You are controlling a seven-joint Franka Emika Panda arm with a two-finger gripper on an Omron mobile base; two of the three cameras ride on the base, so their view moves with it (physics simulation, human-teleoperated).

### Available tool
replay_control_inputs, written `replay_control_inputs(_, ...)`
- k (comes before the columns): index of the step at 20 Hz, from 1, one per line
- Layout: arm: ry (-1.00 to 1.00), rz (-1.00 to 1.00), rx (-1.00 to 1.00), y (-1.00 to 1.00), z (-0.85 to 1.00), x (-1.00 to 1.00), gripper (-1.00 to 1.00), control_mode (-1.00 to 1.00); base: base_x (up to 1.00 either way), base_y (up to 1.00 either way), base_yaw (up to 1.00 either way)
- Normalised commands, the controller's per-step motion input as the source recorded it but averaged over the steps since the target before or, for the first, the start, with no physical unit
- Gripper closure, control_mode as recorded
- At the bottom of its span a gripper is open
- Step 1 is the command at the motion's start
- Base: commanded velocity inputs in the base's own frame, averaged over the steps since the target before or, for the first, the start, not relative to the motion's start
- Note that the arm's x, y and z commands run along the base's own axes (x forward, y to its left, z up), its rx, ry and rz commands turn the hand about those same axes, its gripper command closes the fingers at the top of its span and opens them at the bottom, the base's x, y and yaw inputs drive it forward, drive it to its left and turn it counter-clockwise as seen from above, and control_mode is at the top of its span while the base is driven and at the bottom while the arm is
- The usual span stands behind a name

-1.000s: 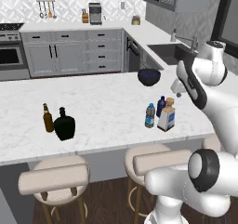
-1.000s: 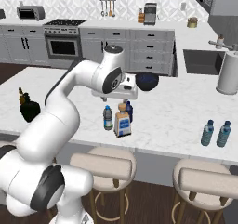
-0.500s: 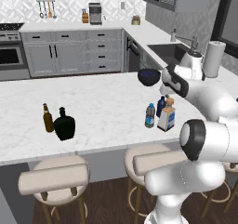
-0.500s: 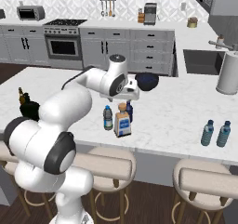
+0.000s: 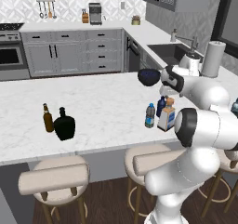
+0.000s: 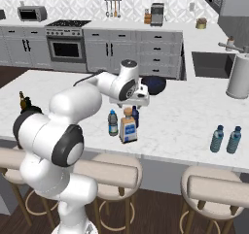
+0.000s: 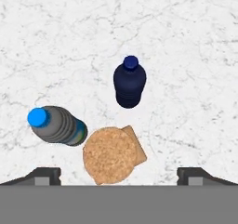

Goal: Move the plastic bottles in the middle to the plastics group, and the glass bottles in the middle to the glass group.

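the glass bottle stood mid-island, flanked by the clear plastic bottle and dark blue bottle; my gripper hovered above, fingers spread; a careless descent risked toppling its neighbours

The arm is glossy white, built of fat rounded segments joined by dark grey rings at each joint. A round white cap tops its wrist. In the hand view, 2 small dark finger tips have angular, stepped ends.
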Motion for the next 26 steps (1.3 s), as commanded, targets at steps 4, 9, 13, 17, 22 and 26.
replay_control_inputs(4, 0.01, 0.0, -0.01, 0.11, -0.27, 0.0, -1.0, -1.0, 0.0, 0.0, 0.0)
replay_control_inputs(9, 0.0, 0.0, -0.02, 0.16, -0.2, 0.0, -1.0, -1.0, 0.0, 0.0, 0.0)
replay_control_inputs(13, 0.0, 0.0, 0.0, 0.04, -0.23, 0.0, -1.0, -1.0, 0.0, 0.0, 0.0)
replay_control_inputs(17, 0.0, 0.0, 0.0, 0.0, -0.13, 0.03, -1.0, -1.0, 0.0, 0.0, 0.0)
replay_control_inputs(22, 0.0, 0.0, 0.0, 0.0, 0.0, 0.18, -1.0, -1.0, 0.0, 0.0, 0.0)
replay_control_inputs(26, 0.0, 0.0, 0.0, 0.0, 0.0, 0.13, 1.0, -1.0, 0.0, 0.0, 0.0)
